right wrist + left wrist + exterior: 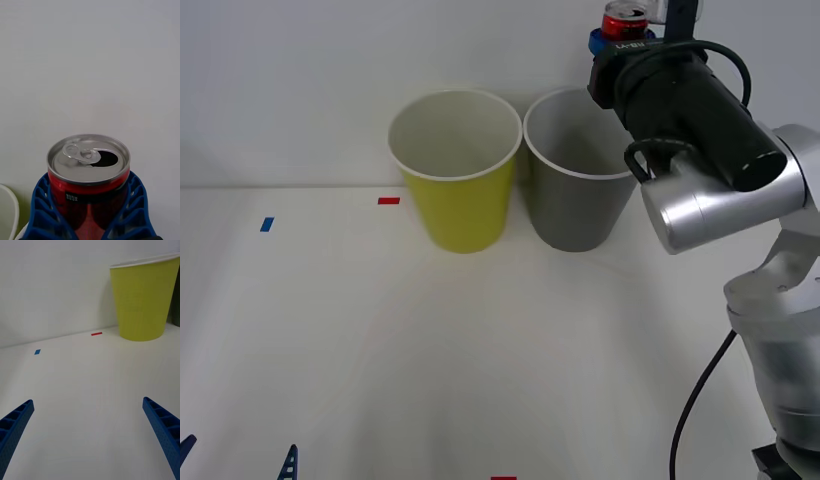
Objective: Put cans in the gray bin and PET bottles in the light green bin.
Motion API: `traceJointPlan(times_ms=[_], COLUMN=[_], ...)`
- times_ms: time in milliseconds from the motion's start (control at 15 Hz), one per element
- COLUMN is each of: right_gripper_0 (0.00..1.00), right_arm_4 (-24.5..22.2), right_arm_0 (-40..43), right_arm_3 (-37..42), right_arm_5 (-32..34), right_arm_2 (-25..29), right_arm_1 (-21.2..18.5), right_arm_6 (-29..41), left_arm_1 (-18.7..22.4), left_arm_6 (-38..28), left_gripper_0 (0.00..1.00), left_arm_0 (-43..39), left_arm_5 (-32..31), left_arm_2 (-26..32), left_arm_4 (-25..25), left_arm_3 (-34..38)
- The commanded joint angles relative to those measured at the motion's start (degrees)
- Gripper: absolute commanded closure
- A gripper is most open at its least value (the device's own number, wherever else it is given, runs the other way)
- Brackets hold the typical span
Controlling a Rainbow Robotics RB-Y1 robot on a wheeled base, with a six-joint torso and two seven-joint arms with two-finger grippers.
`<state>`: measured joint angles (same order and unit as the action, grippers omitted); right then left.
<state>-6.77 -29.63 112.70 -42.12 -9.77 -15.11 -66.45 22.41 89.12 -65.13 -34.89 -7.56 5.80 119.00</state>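
In the front view's upper right, the right arm's dark wrist hides most of the right gripper (624, 38) and all but the top of the single red can (625, 20), which its blue fingers (45, 210) clamp by the sides, upright, above the far rim of the gray bin (578, 190). Two bins stand touching at upper centre, the light green bin (456, 180) left of the gray; both pale insides look empty. The left gripper (90, 427), cut off at lower left, holds its fingers wide apart over the white table (380, 360), with one red mark (388, 200) and one blue mark (267, 224) at left.
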Motion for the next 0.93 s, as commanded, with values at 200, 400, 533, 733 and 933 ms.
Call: traceJointPlan(times_ms=[200, 400, 533, 733, 933], right_gripper_0=[1.0, 1.0, 1.0, 0.0, 0.0], right_arm_4=[2.0, 2.5, 2.5, 2.4, 2.4], right_arm_0=[-0.3, -0.3, -0.3, -0.3, -0.7], right_arm_3=[-0.4, -0.4, -0.4, -0.4, -0.4], right_arm_5=[0.1, 0.1, 0.1, 0.2, 0.3], right_arm_2=[0.1, 0.0, 0.2, 0.3, 0.3], right_arm_1=[-1.1, -1.8, -1.8, -1.8, -1.8], right_arm_6=[0.4, 0.4, 0.3, 0.4, 0.3], left_arm_1=[0.0, 0.0, 0.0, 0.0, 0.0], left_arm_6=[0.0, 0.0, 0.0, 0.0, 0.0], left_gripper_0=[0.0, 0.0, 0.0, 0.0, 0.0], left_arm_0=[0.0, 0.0, 0.0, 0.0, 0.0], left_arm_5=[0.0, 0.0, 0.0, 0.0, 0.0], left_arm_2=[0.0, 0.0, 0.0, 0.0, 0.0], left_arm_4=[0.0, 0.0, 0.0, 0.0, 0.0], left_arm_3=[0.0, 0.0, 0.0, 0.0, 0.0])
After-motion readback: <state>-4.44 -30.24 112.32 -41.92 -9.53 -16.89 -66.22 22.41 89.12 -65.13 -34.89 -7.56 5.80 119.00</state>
